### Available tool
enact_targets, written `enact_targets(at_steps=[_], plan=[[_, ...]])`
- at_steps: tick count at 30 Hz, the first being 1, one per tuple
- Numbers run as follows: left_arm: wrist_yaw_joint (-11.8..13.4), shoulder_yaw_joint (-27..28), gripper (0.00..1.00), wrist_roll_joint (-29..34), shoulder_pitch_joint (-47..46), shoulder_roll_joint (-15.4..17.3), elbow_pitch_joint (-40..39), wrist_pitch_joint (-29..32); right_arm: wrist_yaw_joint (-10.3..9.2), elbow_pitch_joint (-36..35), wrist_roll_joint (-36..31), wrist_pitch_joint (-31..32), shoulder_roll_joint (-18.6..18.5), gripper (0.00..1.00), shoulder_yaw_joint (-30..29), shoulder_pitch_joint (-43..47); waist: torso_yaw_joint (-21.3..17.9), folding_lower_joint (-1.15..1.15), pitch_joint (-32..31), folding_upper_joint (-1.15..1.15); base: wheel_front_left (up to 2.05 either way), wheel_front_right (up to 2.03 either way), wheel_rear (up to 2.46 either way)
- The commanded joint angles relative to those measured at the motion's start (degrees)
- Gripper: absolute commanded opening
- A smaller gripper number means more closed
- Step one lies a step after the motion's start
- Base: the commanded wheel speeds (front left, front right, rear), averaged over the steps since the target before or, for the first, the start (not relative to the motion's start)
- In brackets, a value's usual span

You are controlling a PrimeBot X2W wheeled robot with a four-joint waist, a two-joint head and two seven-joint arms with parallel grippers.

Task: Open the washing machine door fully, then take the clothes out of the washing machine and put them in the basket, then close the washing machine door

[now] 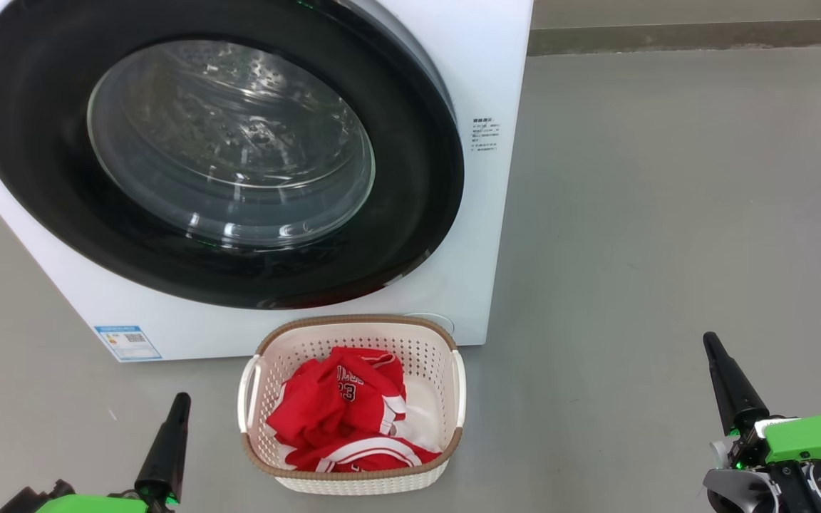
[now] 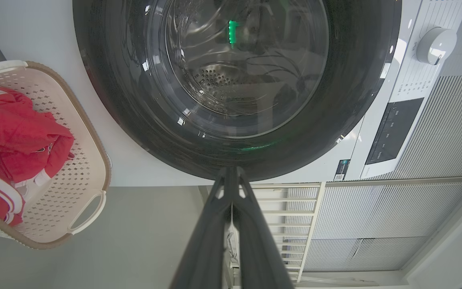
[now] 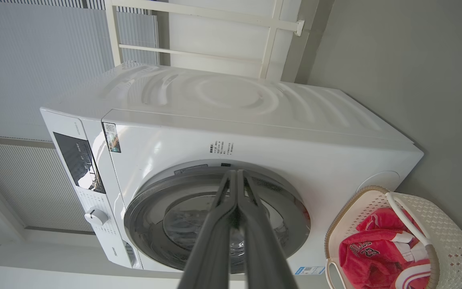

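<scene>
The white washing machine (image 1: pixel 482 85) fills the upper left of the head view. Its round door (image 1: pixel 61 206) with the glossy black rim and glass bowl lies flush against the front, closed. Through the glass I see bare perforated drum. The cream basket (image 1: pixel 446 342) stands on the floor just in front of the machine, and the red clothes (image 1: pixel 343 413), jersey number 23 on top, lie inside it. My left gripper (image 1: pixel 181 400) is shut at the lower left, short of the basket. At the lower right my right gripper (image 1: pixel 710 340) is shut and holds nothing.
Grey floor (image 1: pixel 667 214) spreads to the right of the machine up to a dark skirting and wall. The control panel and a white dial (image 2: pixel 435 45) sit above the door. White ribbed wall panels and a white frame stand behind the machine (image 3: pixel 231 104).
</scene>
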Motion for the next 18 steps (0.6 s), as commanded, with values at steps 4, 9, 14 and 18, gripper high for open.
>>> enact_targets(at_steps=[4,9,14,18], plan=[[-0.40,1.99,0.00,-0.41,-2.24,0.62,-1.59,0.34,0.03,-1.68,0.20,0.38,-0.79,0.00,1.00,-2.44,0.00,0.00,0.00,0.00,0.00,0.00,0.00],[-0.40,1.99,0.00,-0.41,-2.24,0.62,-1.59,0.34,0.03,-1.68,0.20,0.38,-0.79,0.00,1.00,-2.44,0.00,0.00,0.00,0.00,0.00,0.00,0.00],[-0.40,1.99,0.00,-0.41,-2.24,0.62,-1.59,0.34,0.03,-1.68,0.19,0.38,-0.79,0.00,0.99,-2.44,0.00,0.00,0.00,0.00,0.00,0.00,0.00],[-0.40,1.99,0.00,-0.41,-2.24,0.62,-1.59,0.34,0.03,-1.68,0.19,0.38,-0.78,0.00,0.99,-2.44,0.00,0.00,0.00,0.00,0.00,0.00,0.00]])
